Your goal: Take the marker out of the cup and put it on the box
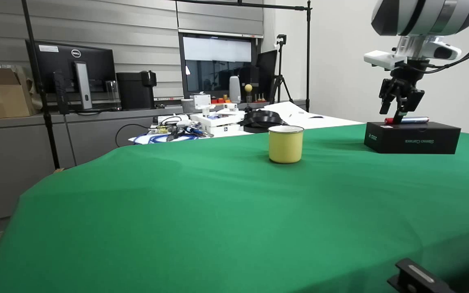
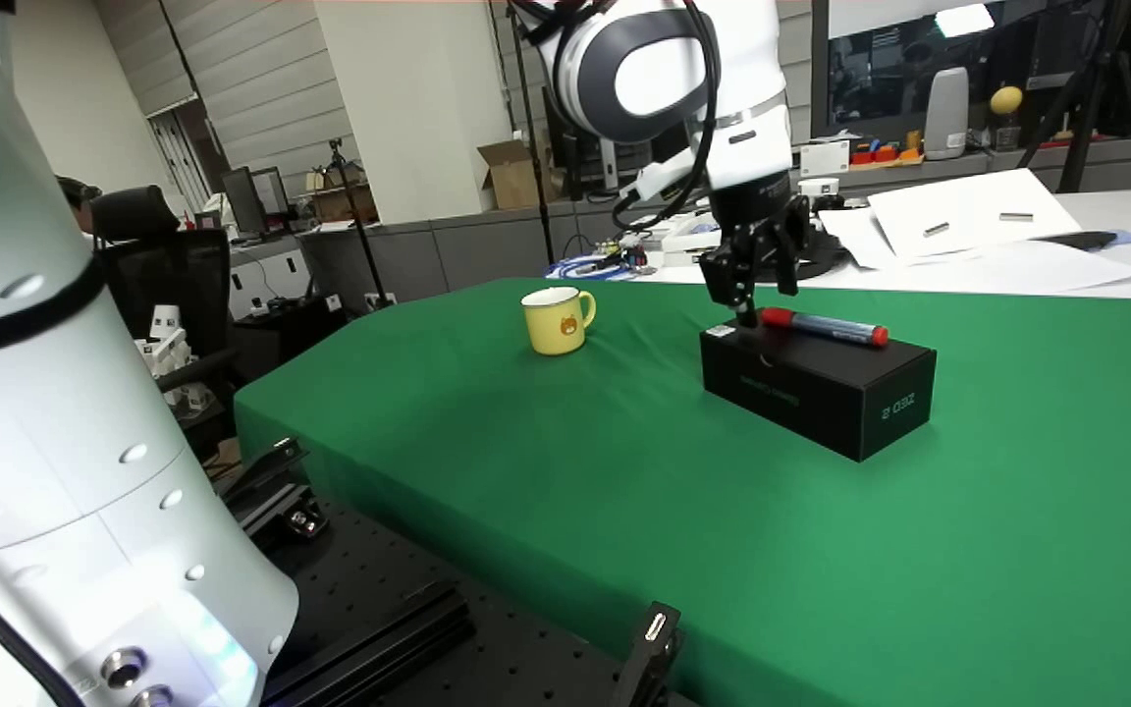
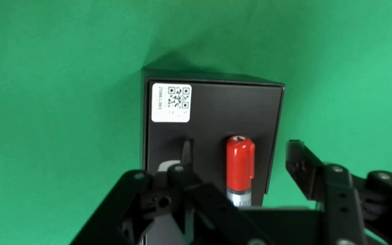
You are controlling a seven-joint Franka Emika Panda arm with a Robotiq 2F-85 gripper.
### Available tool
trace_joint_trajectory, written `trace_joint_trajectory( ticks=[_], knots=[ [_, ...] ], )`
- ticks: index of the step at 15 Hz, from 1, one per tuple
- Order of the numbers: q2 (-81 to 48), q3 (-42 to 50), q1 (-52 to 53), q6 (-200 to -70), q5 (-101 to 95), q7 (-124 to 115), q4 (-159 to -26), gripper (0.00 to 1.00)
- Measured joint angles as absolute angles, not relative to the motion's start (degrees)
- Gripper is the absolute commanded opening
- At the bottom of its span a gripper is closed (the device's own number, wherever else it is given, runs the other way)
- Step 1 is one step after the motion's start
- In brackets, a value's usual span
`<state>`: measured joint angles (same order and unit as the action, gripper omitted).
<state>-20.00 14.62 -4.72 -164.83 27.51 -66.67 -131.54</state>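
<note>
The marker (image 2: 826, 327), blue and white with red ends, lies flat on top of the black box (image 2: 791, 393). In an exterior view the marker (image 1: 415, 120) also shows lying along the box (image 1: 417, 140). My gripper (image 2: 767, 304) is just over the box top, pointing down. In the wrist view my gripper (image 3: 241, 143) has its fingers wide apart, one on each side of the marker's red cap (image 3: 239, 166), with gaps to both. The pale-yellow cup (image 1: 285, 146) stands upright on the green cloth, away from the box; its handle shows in an exterior view (image 2: 556, 324). The cup is out of the wrist view.
A green cloth (image 1: 218, 211) covers the table. A white table (image 2: 1017, 270) with papers, cables and a black coil stands behind it. A black clamp-like part (image 1: 421, 278) sits at the near edge. The robot's white base (image 2: 104, 471) stands beside the table.
</note>
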Motion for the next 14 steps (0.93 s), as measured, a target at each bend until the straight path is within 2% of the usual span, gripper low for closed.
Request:
trace_joint_trajectory(
  ticks=[14],
  knots=[
    [-13.58, 13.54, -4.50, -163.53, 26.04, -66.10, -132.47, 1.00]
  ],
)
